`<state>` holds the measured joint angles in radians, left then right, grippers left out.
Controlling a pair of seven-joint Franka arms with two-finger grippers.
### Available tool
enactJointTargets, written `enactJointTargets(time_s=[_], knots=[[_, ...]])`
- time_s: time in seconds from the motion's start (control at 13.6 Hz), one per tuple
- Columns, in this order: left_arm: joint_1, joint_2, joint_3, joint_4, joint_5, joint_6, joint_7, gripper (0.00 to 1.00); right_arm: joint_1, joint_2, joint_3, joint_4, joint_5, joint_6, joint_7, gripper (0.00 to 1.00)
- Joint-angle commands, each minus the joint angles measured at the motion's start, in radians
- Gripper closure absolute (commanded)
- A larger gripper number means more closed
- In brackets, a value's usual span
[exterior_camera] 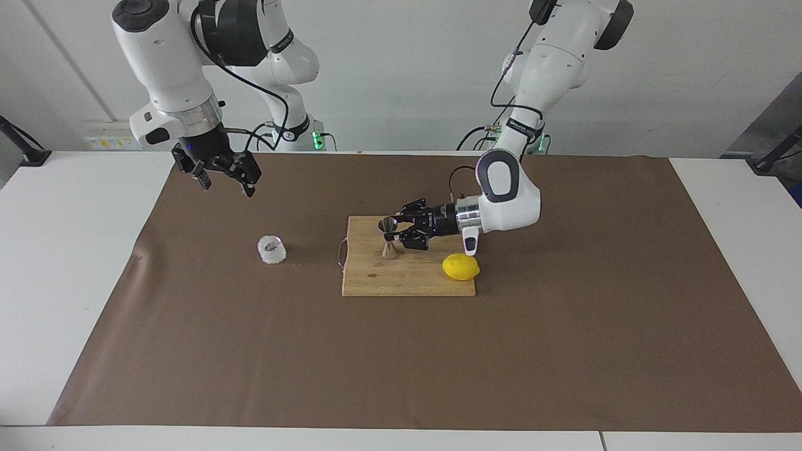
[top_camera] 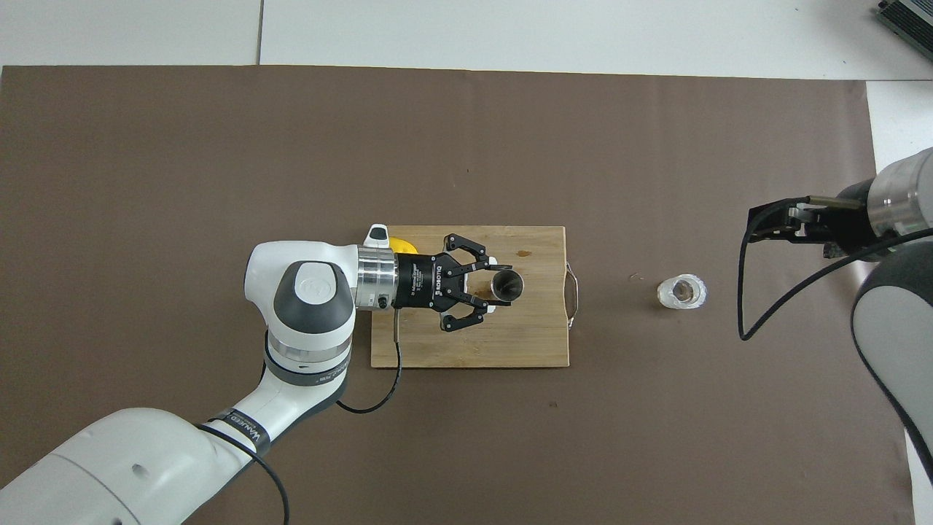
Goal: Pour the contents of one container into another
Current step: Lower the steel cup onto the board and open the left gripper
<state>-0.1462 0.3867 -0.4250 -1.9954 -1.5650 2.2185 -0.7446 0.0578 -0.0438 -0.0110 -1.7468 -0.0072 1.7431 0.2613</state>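
Facing view first: the left gripper (exterior_camera: 393, 235) is seen lying almost level above the wooden cutting board (exterior_camera: 432, 285), its fingertips pinched on the narrow waist of the metal jigger (exterior_camera: 388, 237). The jigger is held upright, its long axis vertical, its open mouth turned up, and its foot is at or just over the board's surface near the board's middle; contact cannot be told. In the overhead view the same grip (top_camera: 497, 286) is shown reaching along the board toward its handle end.

Outward from that hand, a lemon (exterior_camera: 460, 267) is seen at the board's corner toward the left arm's end. Past the board's handle, on the brown mat toward the right arm's end of the table, the glass tumbler (exterior_camera: 272, 249) is set upright, well apart from the jigger.

The right gripper (exterior_camera: 219, 176) is held in the air over the mat, fingers spread and empty, waiting. It is judged the closer hand to the tumbler, which lies below it. The coming pour is judged to turn on that gap between tumbler and jigger.
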Motion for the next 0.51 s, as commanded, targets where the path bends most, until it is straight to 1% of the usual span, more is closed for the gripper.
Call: enactJointTargets(time_s=[0.0,0.15,0.22,0.44], knots=[[-0.03,-0.037,0.02,-0.031,-0.032,0.027,0.021,1.0,-0.01,0.001,0.005,0.012,0.023,-0.017,-0.025,0.0],[-0.03,-0.037,0.022,-0.031,-0.032,0.027,0.022,0.99,-0.01,0.001,0.005,0.012,0.023,-0.017,-0.027,0.0],[-0.03,-0.037,0.022,-0.031,-0.032,0.027,0.024,0.88,-0.01,0.001,0.005,0.012,0.023,-0.017,-0.027,0.0],[-0.029,-0.035,0.022,-0.031,-0.032,0.029,0.028,0.66,-0.01,0.001,0.005,0.012,0.023,-0.017,-0.027,0.0]])
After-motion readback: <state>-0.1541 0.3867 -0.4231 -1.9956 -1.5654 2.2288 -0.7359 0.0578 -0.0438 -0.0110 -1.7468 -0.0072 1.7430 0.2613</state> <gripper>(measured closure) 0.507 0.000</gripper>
